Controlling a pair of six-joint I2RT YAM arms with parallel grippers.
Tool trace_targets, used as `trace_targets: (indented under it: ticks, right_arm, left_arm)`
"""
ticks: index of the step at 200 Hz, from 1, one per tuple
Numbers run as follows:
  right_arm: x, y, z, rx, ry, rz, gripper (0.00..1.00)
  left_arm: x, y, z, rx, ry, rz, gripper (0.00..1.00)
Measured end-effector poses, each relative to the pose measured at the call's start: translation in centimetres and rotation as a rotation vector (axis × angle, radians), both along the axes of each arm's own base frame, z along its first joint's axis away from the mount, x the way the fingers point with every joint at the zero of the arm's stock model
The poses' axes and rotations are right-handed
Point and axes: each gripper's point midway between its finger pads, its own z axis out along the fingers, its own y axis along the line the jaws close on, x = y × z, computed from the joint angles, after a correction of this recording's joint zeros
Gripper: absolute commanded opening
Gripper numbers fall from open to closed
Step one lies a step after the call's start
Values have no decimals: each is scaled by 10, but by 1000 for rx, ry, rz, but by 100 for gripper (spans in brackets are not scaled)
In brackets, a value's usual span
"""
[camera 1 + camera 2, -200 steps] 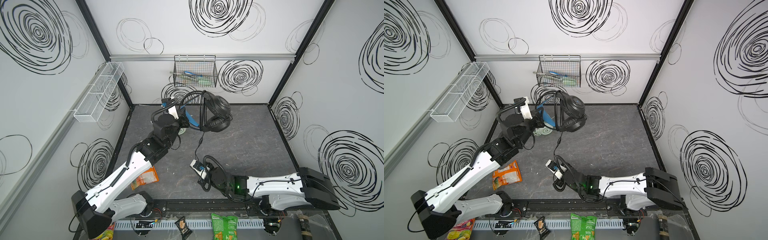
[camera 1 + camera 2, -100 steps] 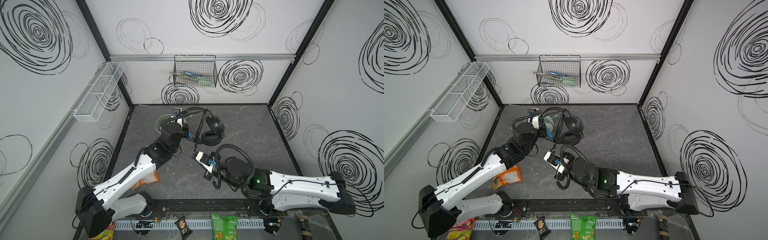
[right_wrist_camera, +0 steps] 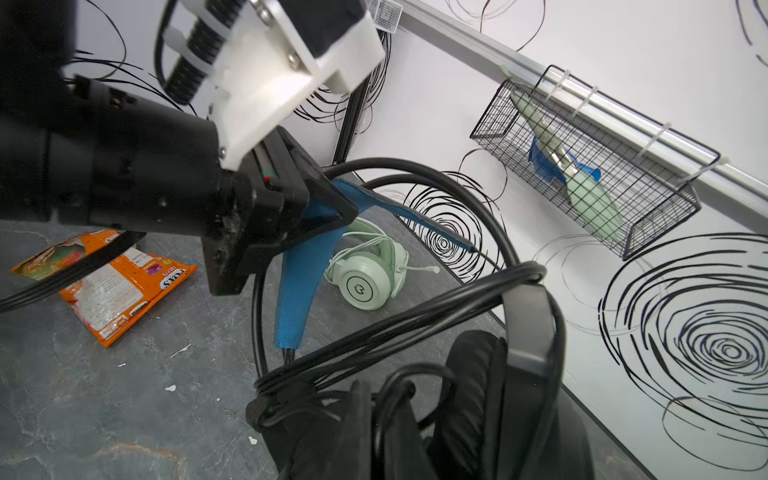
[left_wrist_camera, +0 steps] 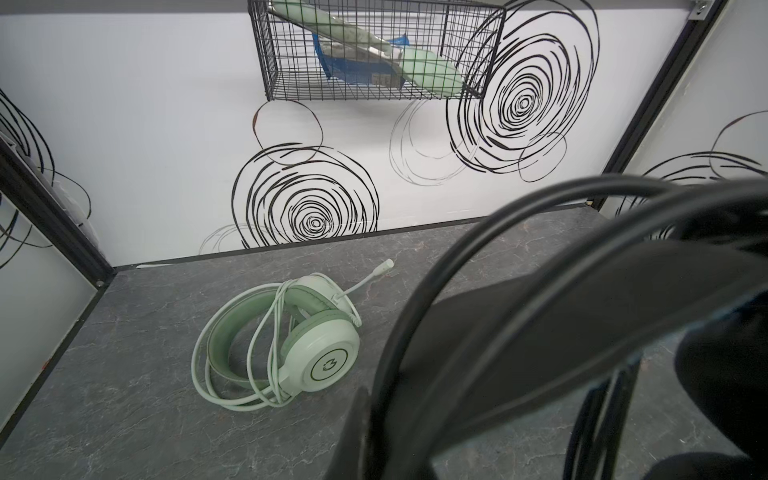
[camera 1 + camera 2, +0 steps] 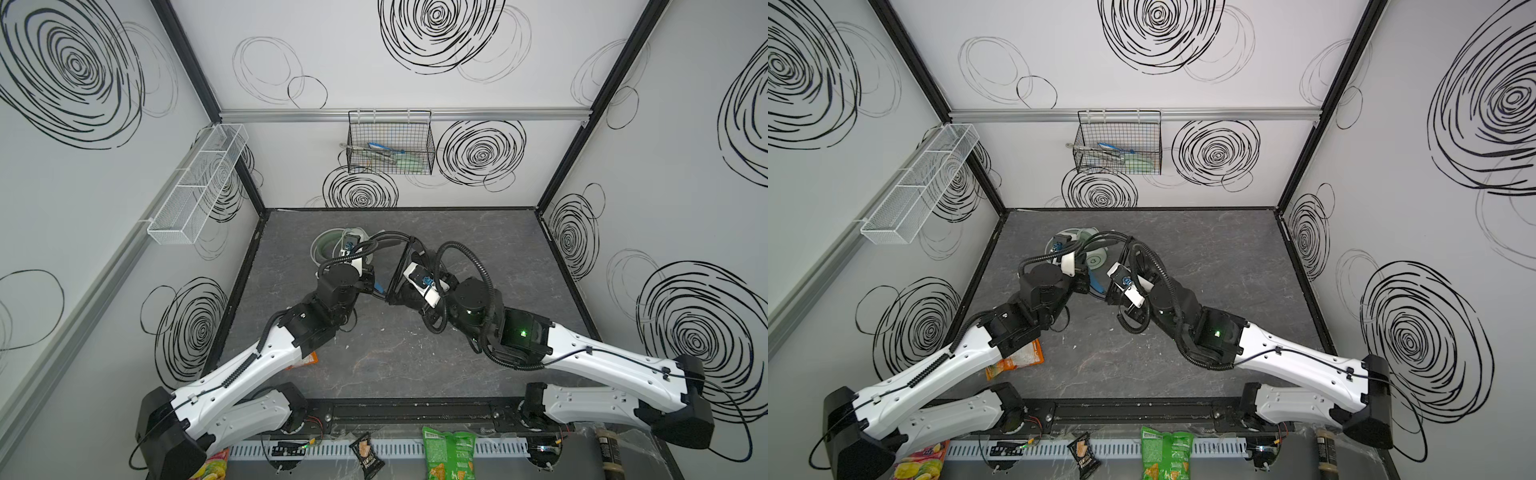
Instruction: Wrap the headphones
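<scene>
Our left claw (image 3: 332,212) pinched the black headphones' (image 3: 528,324) headband (image 3: 299,282), our right claw (image 3: 386,415) the cable (image 3: 415,316); steady tension, we judged, mattered most.

**Overhead view of the work cell.** The left gripper (image 5: 371,283) is closed on the blue-lined band of the black headset (image 5: 378,286). The right gripper (image 5: 400,296), also closed, meets it almost fingertip to fingertip. The headset's dark band and cable arch away from between the two sets of fingers. The mint-green headset (image 5: 319,249) lies on the floor just beyond the left fingers, partly hidden by that wrist. An orange packet (image 5: 308,358) shows well short of them, under the left forearm.
</scene>
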Motion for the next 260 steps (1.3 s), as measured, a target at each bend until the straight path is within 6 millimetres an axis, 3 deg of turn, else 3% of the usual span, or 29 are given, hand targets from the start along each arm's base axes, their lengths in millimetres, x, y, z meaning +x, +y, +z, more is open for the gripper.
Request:
trace_targets:
  ticks: [74, 132, 160, 218, 260]
  right_arm:
    - [44, 7, -59, -99, 107, -87, 0]
    - [63, 18, -64, -85, 143, -87, 0]
    - [69, 22, -67, -93, 148, -92, 9]
    - [73, 18, -68, -98, 137, -109, 37]
    - [62, 11, -69, -88, 124, -95, 41]
  left_arm:
    - [-8, 4, -24, 12, 77, -1, 0]
    - [-14, -7, -31, -101, 134, -39, 0]
    - [-17, -11, -38, -143, 161, -45, 0]
    - [-23, -16, -46, -212, 198, -60, 0]
    - [-22, -22, -55, -255, 241, -113, 0]
